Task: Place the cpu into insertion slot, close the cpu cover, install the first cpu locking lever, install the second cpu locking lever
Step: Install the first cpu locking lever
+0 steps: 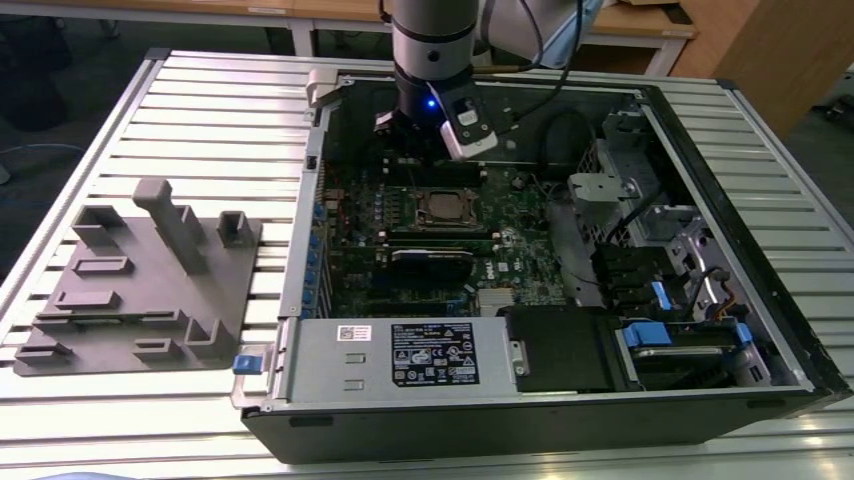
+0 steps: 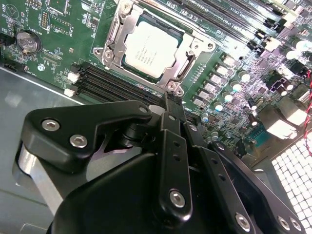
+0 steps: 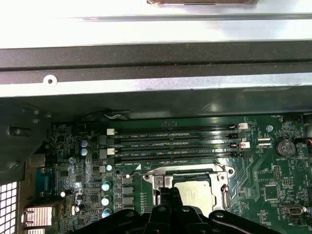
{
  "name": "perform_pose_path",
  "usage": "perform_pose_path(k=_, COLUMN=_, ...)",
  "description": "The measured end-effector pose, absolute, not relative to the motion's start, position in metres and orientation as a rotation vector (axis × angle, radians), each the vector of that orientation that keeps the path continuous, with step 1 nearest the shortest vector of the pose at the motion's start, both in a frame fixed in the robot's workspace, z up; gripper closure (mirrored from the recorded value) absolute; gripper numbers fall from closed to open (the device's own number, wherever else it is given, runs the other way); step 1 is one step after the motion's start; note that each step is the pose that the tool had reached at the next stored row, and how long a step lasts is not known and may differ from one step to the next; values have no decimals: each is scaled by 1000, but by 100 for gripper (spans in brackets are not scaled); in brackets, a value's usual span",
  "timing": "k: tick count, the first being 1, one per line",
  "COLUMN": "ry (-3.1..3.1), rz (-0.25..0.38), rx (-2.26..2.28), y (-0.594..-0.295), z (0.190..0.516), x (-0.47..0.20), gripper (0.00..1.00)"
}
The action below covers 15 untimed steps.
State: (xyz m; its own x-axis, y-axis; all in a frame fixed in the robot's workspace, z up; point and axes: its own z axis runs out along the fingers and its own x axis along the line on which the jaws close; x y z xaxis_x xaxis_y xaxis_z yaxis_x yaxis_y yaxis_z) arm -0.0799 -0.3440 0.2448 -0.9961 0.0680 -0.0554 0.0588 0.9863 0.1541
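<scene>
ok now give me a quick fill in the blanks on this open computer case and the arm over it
1. The thin silvery metal cpu cover lies flat around a small square silver-tan ___.
2. The black gripper hangs over the ___ circuit board.
3. The grey moulded fixture lies on the slatted metal table, on the exterior view's ___ of the open black computer case.

Missing words: cpu; green; left.
</scene>
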Motion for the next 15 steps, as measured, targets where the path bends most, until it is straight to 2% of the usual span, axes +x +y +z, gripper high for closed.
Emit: perform_pose_path(k=15, ry=3071, rz=235, rx=98, y=-344, z=245, x=-88, gripper=89)
